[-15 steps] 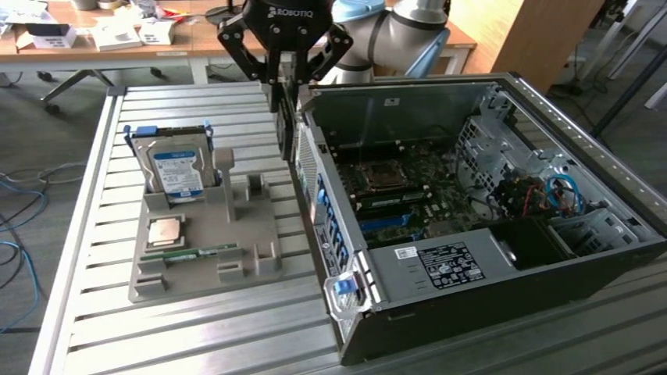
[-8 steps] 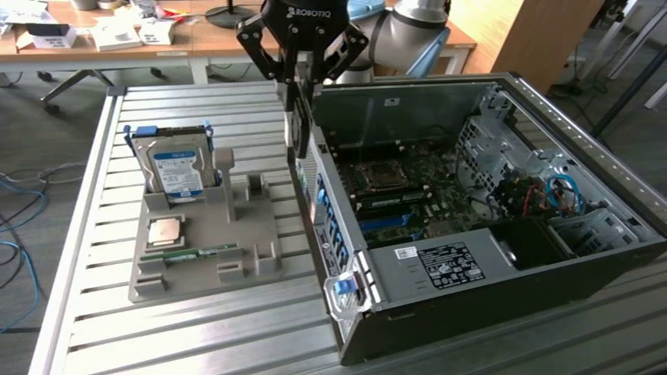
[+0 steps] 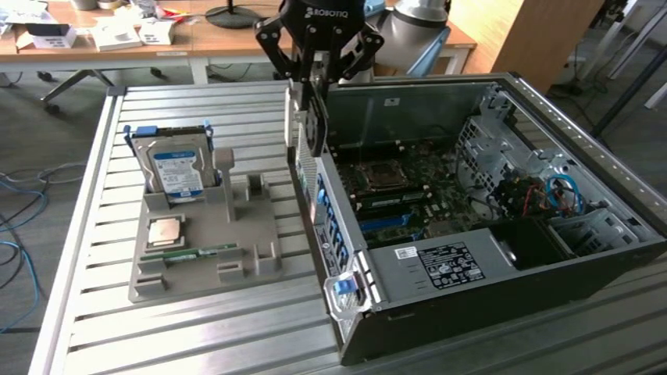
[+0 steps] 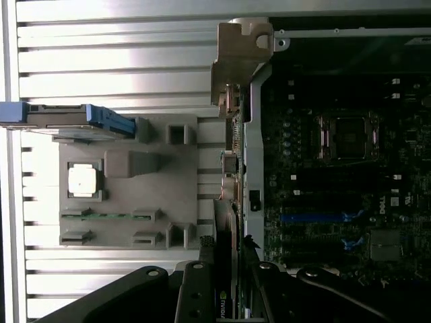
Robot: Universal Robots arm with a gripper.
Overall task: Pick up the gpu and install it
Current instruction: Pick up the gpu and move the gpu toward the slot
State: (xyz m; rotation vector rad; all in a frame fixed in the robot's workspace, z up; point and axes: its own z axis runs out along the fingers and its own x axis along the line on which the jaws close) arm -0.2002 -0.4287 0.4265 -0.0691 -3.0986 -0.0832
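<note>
Over the slatted metal surface (image 3: pixel 156 336), your pincer (image 3: pixel 312 78) pinches the thin dark silver-bracketed circuit card (image 3: pixel 302 148): hold it plumb, with the open black case (image 3: pixel 469 312) at four o'clock.

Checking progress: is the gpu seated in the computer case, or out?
Out. The fingers hold the gpu upright above the computer case; its blue slot is bare.

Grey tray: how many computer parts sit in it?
3: a boxy hard drive with a blue-white label stands at the back, a square silver chip in the middle, a thin green memory stick in front. None look hidden.
</note>
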